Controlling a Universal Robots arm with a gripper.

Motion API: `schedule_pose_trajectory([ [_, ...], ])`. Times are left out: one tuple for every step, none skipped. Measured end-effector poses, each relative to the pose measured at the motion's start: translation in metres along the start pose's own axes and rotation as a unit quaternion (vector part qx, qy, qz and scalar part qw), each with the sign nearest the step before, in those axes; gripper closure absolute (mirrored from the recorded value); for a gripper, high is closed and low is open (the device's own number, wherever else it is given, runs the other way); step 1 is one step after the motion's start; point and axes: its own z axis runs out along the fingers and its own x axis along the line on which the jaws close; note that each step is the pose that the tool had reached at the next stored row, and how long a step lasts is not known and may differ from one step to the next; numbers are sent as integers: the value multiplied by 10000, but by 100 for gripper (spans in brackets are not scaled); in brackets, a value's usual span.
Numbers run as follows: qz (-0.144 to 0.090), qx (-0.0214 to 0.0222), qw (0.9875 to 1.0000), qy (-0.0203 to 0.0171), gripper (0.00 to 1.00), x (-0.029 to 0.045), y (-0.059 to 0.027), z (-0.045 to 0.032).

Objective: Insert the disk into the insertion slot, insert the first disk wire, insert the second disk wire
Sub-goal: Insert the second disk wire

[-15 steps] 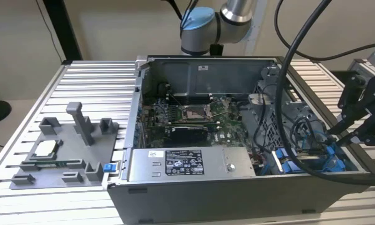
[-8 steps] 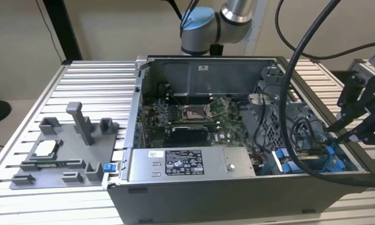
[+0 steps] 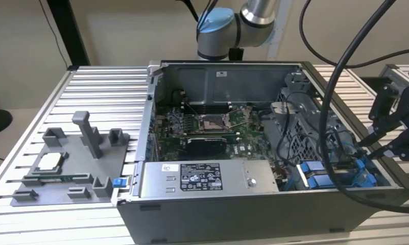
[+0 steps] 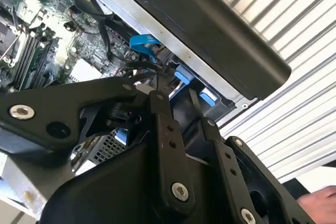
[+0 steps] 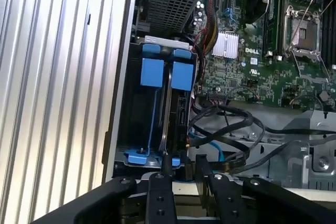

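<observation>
Well, nearest to me in both wrist views is the gripper [image 5: 182, 163] [image 4: 176, 96]. Its two black fingers [image 5: 165, 167] stand parted with nothing clamped between them, and it hangs over the near end of the slot [image 5: 142, 103].

The first wrist view looks along the slot's length. There the disk [image 5: 180, 114] stands on edge inside the slot, on the side nearer the board [image 5: 252, 66]. I see its dark narrow side with a small pale label, a blue tab at its far end and a blue carrier piece at its near end. A second blue tab sits just beside the first, above a thin blue rail.

Black cables [image 5: 231, 121] and one blue cable [image 5: 214, 148] loop just beside the slot. I cannot tell whether any of them is plugged into the disk.

The second wrist view looks across the other way, past the fingertips to the case's dark rim [image 4: 210, 19] and the slatted table [image 4: 294, 119] beyond.

The exterior view gives me the whole layout. The gripper hangs at the exterior view's right, over the case wall, and the slot reads as a cluster of blue pieces in that corner. A grey box [image 3: 204, 178] with a sticker lies along the case's near side. A grey fixture [image 3: 61, 163] rests on the table at the exterior view's left, and the arm [image 3: 238, 23] rises behind the case.
</observation>
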Motion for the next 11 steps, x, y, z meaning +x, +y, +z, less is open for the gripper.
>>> schedule_pose_trajectory([
  [-40,-6,10000,-4,0,1,-7,4],
  [-76,-10,10000,-15,0,3,-15,7],
  [-106,-13,9999,-36,0,4,-24,8],
  [-134,-14,9999,-63,0,5,-32,9],
  [-160,-15,9998,-92,0,6,-39,10],
  [-197,-15,9997,-138,0,9,-52,14],
  [-209,-17,9997,-150,0,10,-57,20],
  [-216,-20,9996,-157,0,11,-62,26],
  [-222,-23,9996,-165,0,13,-65,32],
  [-227,-28,9996,-173,0,14,-69,38],
  [-228,-35,9996,-180,0,16,-73,44],
])
